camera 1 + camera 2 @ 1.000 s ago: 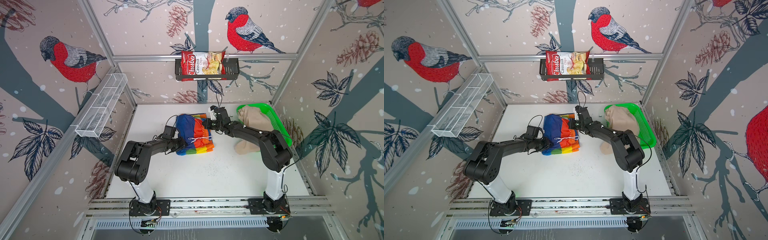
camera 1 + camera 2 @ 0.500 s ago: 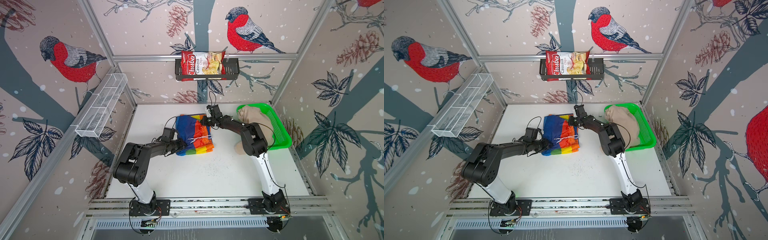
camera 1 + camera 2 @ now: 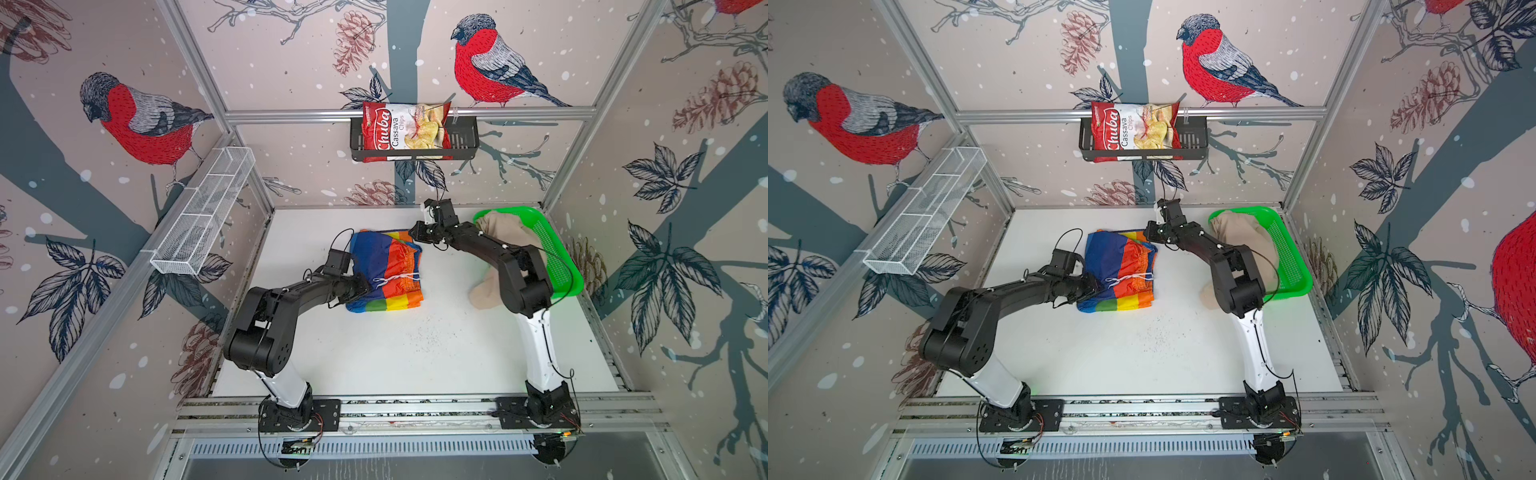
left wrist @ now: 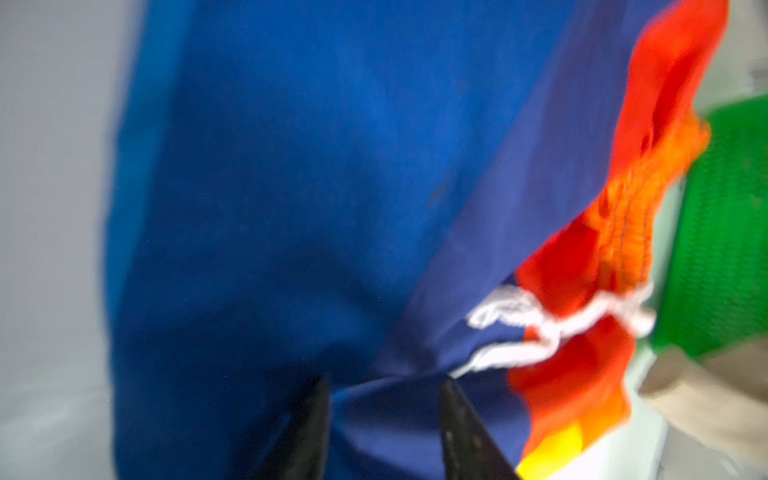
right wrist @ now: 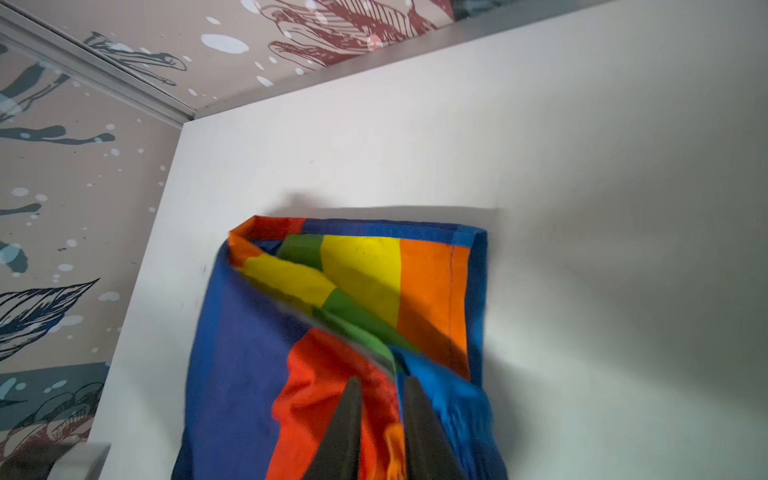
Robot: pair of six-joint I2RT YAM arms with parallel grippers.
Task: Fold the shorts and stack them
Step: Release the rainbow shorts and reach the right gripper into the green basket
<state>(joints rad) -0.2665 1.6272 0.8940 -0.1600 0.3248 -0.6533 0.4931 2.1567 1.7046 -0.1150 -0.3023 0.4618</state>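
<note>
The rainbow-striped shorts (image 3: 386,266) (image 3: 1121,266) lie folded on the white table, white drawstring on top. My left gripper (image 3: 365,286) (image 4: 384,386) is at their near left edge, jaws apart, with a ridge of blue fabric (image 4: 311,187) lying between them. My right gripper (image 3: 415,235) (image 5: 380,386) is at the far right corner of the shorts (image 5: 353,291), jaws a narrow gap apart with red-orange cloth showing in the gap. The beige shorts (image 3: 503,232) (image 3: 1237,232) (image 4: 706,395) lie bunched in the green basket (image 3: 557,257) (image 3: 1287,257), one end hanging onto the table.
A black wall basket (image 3: 465,141) with a chip bag (image 3: 405,131) hangs on the back wall. A white wire shelf (image 3: 203,216) is fixed to the left wall. Dark specks (image 3: 424,336) dot the table in front of the shorts. An aluminium rail (image 3: 415,411) runs along the front edge.
The right gripper shifted farther back at the far corner of the rainbow shorts, and its elbow swung in. The fabric's far edge has settled flatter. Both pairs of jaws have spread wider.
</note>
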